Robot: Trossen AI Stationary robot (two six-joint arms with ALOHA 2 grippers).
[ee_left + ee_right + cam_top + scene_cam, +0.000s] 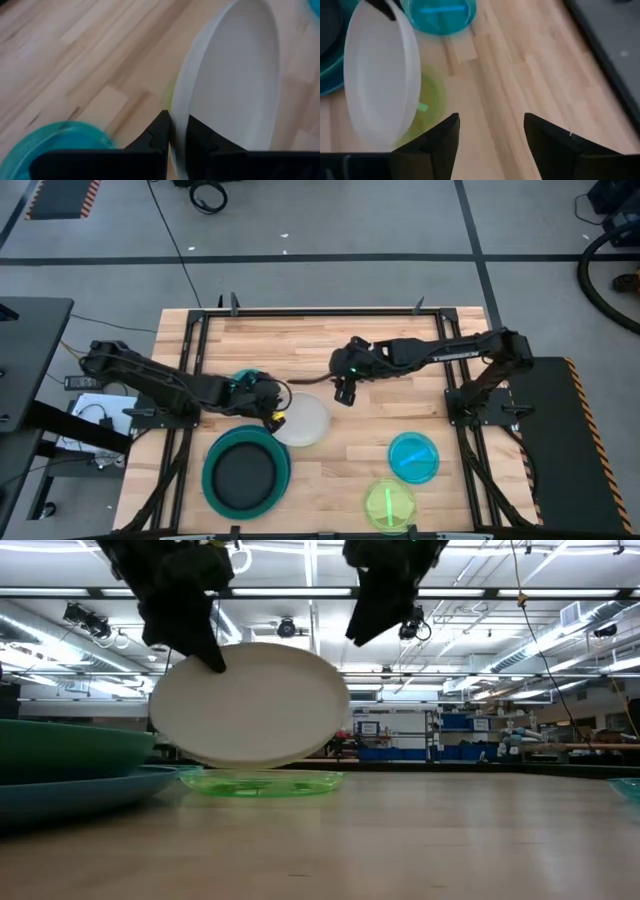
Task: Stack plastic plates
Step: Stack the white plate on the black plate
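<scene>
- Here the left gripper point(272, 416) pinches the rim of the white plate point(303, 420), its fingers point(162, 131) closed on the edge; the low view shows the plate lifted off the bench point(340, 340) and tilted.
- Under the white plate a lime-green plate point(262, 782) lies flat on the wood, partly covered from above.
- The right gripper point(345, 391) hangs just beside the white plate's far edge, apart from it, with its fingers point(442, 137) spread wide and nothing between them.
- At the left front, the black plate point(243, 474) sits inside the teal plate point(215, 455), which rests on the blue plate point(60, 798).
- A cyan plate point(413, 457) and another lime-green plate point(388, 505) lie at the right front, near each other.
- A second cyan plate point(243, 377) lies mostly hidden beneath the left arm.
</scene>
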